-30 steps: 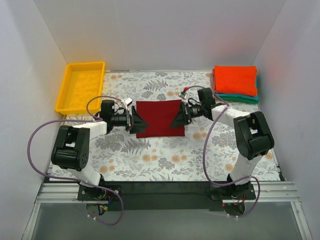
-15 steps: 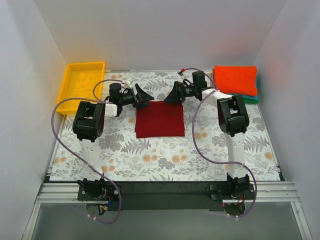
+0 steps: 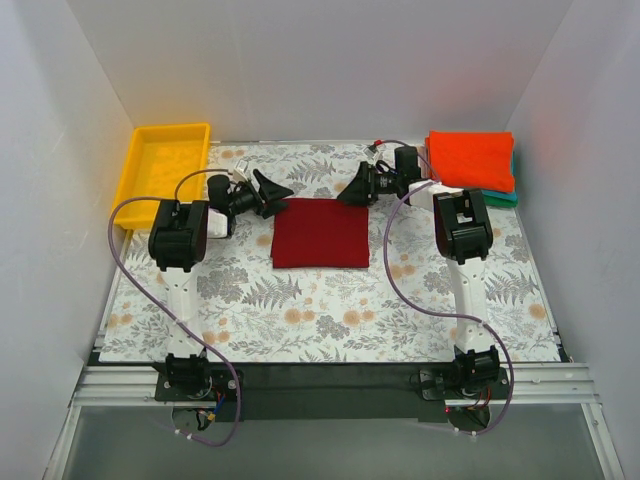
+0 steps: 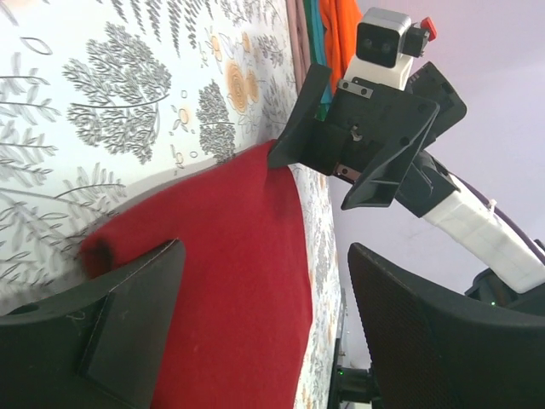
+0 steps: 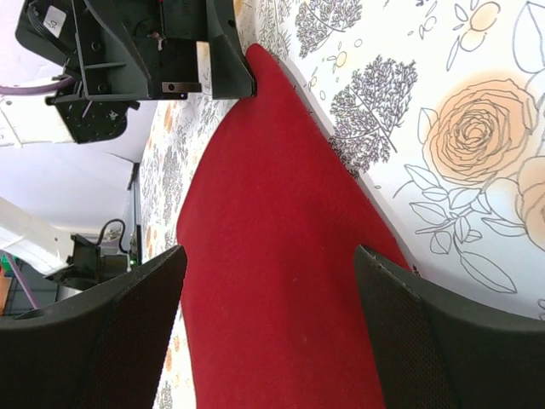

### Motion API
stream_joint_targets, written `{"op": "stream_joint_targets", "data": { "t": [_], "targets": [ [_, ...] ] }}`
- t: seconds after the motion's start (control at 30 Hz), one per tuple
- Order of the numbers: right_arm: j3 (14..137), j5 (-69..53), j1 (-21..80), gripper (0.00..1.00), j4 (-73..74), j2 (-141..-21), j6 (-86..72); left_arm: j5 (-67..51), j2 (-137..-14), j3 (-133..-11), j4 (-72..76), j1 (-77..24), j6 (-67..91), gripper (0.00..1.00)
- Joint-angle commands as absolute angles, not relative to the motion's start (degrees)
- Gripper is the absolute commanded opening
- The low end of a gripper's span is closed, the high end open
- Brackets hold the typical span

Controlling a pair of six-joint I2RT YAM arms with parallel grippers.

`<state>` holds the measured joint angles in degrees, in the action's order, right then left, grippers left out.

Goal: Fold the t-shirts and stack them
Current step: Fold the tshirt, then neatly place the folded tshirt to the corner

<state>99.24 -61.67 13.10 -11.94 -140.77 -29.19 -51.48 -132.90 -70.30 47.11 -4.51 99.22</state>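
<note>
A dark crimson t-shirt (image 3: 320, 232) lies folded into a flat square on the floral cloth. My left gripper (image 3: 274, 191) hovers at its far left corner and my right gripper (image 3: 353, 189) at its far right corner, tips facing each other. Both are open and hold nothing. In the left wrist view the crimson t-shirt (image 4: 230, 281) lies between my left gripper's (image 4: 264, 294) spread fingers, with the right gripper (image 4: 358, 145) beyond. In the right wrist view the t-shirt (image 5: 281, 256) lies flat under my right gripper (image 5: 272, 311). An orange-red t-shirt (image 3: 470, 160) rests folded on a teal one (image 3: 492, 198).
A yellow tray (image 3: 136, 190) stands at the back left corner. The grey floral cloth (image 3: 300, 310) covers the table. White walls close in the back and both sides. The folded stack sits against the back right wall, close to my right arm.
Both grippers have left the shirt's left and right sides and swung up to its far edge. The crimson shirt stays flat and let go. The right jaws have narrowed slightly.
</note>
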Motion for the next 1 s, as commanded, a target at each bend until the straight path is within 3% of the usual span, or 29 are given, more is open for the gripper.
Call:
{"op": "stream_joint_targets", "data": {
  "t": [0.0,0.27,0.47,0.57,0.7,0.97],
  "targets": [
    [97.4,-58.9,11.0,0.86,-12.7,-141.1,-30.5,-51.3,-130.2,-68.2,46.0,-2.8,96.5,0.77],
    [97.9,-58.7,9.8,0.87,-13.0,-123.4,-32.5,-53.7,-110.9,-65.4,33.9,-1.7,88.1,0.80],
    [84.2,-52.8,6.2,0.83,-12.7,-109.2,-33.0,-42.6,-96.4,-66.4,7.2,-6.6,56.6,0.80],
    [72.9,-46.6,4.6,0.81,-12.5,-100.9,-33.1,-33.4,-91.3,-64.9,-1.5,-13.6,42.7,0.75],
    [61.4,-39.5,3.2,0.78,-11.6,-92.3,-36.0,-24.5,-89.9,-63.7,-6.1,-25.2,32.4,0.54],
    [50.5,-33.7,2.3,0.78,-10.7,-85.7,-37.6,-6.4,-93.6,-57.6,-1.9,-45.9,4.3,0.45]
  ]
}}
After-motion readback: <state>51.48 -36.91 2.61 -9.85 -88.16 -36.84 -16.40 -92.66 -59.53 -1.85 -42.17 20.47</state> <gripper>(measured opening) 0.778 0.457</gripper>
